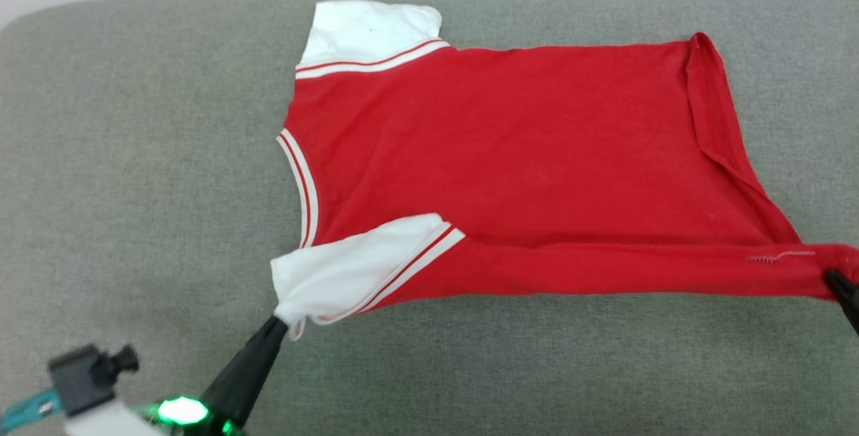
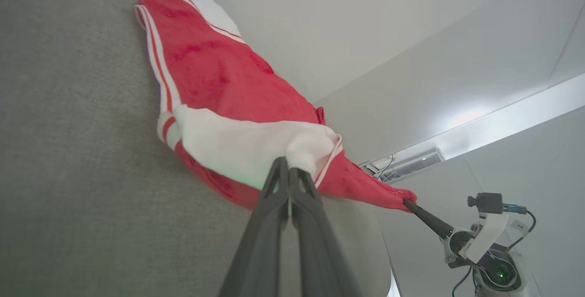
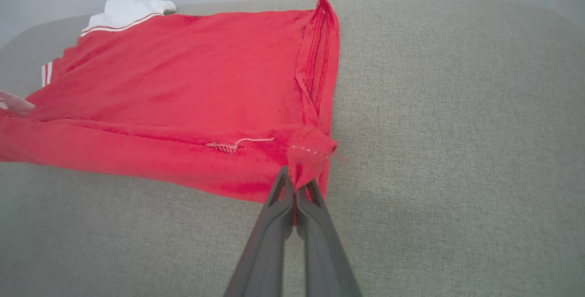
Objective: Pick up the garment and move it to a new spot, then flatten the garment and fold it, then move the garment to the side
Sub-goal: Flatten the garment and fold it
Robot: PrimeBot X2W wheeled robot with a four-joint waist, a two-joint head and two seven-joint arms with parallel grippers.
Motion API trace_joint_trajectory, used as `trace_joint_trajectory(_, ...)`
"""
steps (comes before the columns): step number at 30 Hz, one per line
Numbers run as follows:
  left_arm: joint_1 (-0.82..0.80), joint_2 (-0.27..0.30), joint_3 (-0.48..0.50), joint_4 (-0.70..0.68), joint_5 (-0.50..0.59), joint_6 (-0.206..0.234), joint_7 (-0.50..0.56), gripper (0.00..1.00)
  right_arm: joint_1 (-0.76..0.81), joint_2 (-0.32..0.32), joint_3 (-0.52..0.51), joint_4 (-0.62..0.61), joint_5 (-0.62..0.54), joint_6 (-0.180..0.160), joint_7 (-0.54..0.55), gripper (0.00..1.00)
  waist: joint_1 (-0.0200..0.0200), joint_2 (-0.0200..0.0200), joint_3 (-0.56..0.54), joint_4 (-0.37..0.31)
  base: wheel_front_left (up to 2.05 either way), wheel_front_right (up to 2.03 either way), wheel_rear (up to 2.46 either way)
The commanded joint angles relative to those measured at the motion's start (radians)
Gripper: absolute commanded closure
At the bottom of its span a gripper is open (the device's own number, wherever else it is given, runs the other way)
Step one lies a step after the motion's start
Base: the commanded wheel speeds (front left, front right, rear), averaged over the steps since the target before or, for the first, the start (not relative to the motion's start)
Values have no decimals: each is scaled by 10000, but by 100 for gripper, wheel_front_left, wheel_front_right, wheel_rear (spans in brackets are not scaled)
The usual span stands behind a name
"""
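My left gripper is pinching the near white sleeve, and my right gripper is pinching the near hem corner. Between them the garment lies red and mostly flat on the grey padded surface, with striped trim at its far sleeve.
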Motion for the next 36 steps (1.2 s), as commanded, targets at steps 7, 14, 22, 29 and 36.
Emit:
trace_joint_trajectory(7,-2360,-573,-498,828,-208,26,660,100,-1715,-509,498,1572,-23,-4,-304,100,0,0,-196,260,0,0,0)
trace_joint_trajectory(14,-3836,-972,-798,2434,-467,26,1143,100,-3416,-721,1391,3501,158,-4,-626,100,0,0,-166,311,0,0,0)
trace_joint_trajectory(22,-5047,-1726,-1695,4569,390,26,725,100,-4173,-851,1854,5158,-183,-3,-1519,100,0,0,345,520,0,0,0)
trace_joint_trajectory(29,-5886,-2323,-2438,6343,962,26,245,100,-4729,-684,1941,6147,-408,-4,-2373,100,0,0,698,576,0,0,0)
trace_joint_trajectory(36,-6613,-2619,-3368,8185,1245,26,172,100,-5149,-488,2240,7177,-569,-4,-3179,100,0,0,528,601,0,0,0)
